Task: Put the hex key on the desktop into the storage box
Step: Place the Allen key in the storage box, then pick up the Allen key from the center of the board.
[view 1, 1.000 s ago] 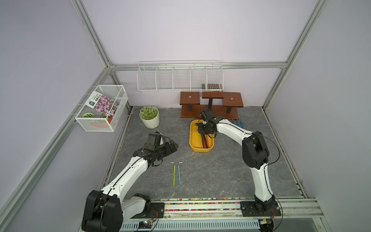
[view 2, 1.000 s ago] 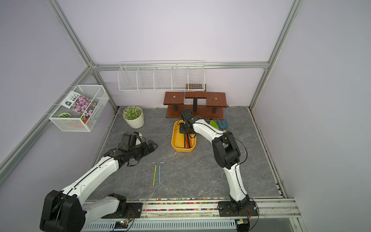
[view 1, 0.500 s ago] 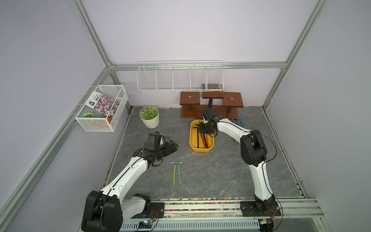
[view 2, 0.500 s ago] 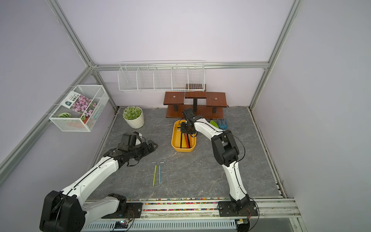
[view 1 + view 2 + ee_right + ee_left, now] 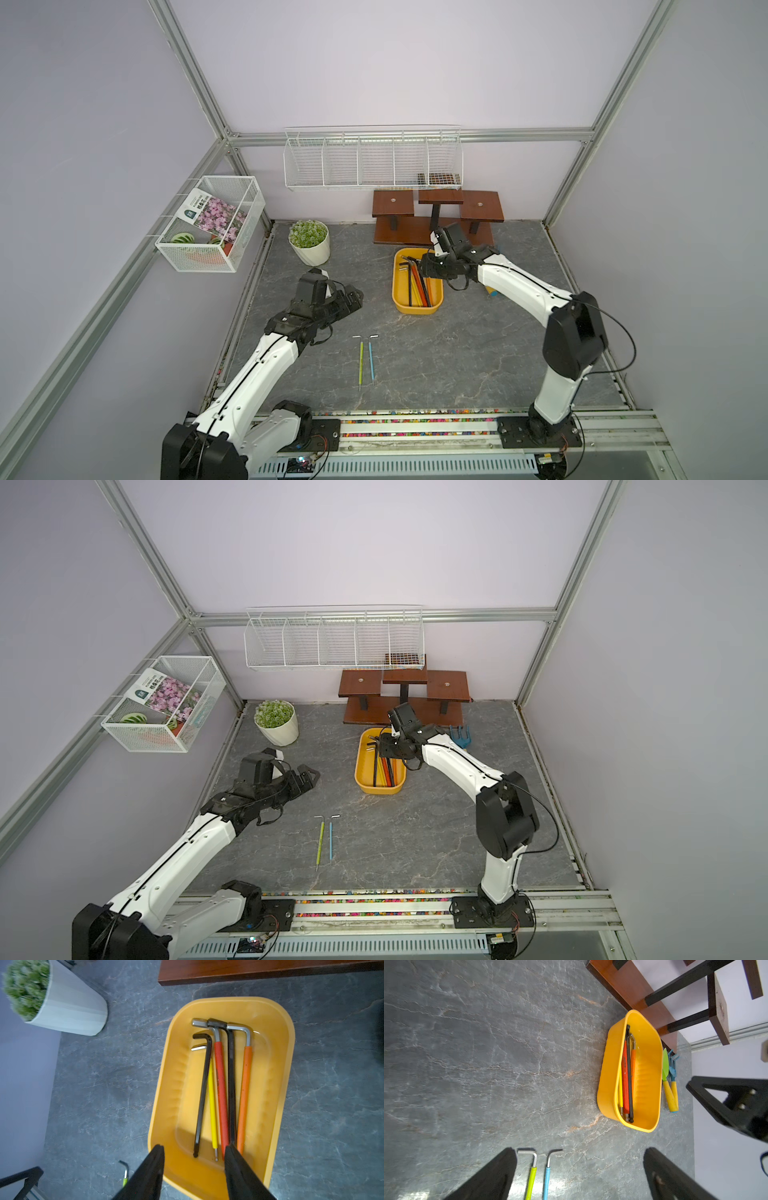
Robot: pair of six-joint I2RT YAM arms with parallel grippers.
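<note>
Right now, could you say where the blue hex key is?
Both top views show the blue hex key on the desktop, right of the green hex key.

Left wrist view: green hex key (image 5: 530, 1182) and blue hex key (image 5: 546, 1180) run off the picture's edge, long ends unseen. Top view: right gripper (image 5: 428, 267) covers part of the storage box (image 5: 415, 311) rim; garden tools (image 5: 493, 292) mostly behind the right arm (image 5: 519, 286).

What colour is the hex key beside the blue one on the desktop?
Hex key: lime green, silver bend; best in left wrist view.
</note>
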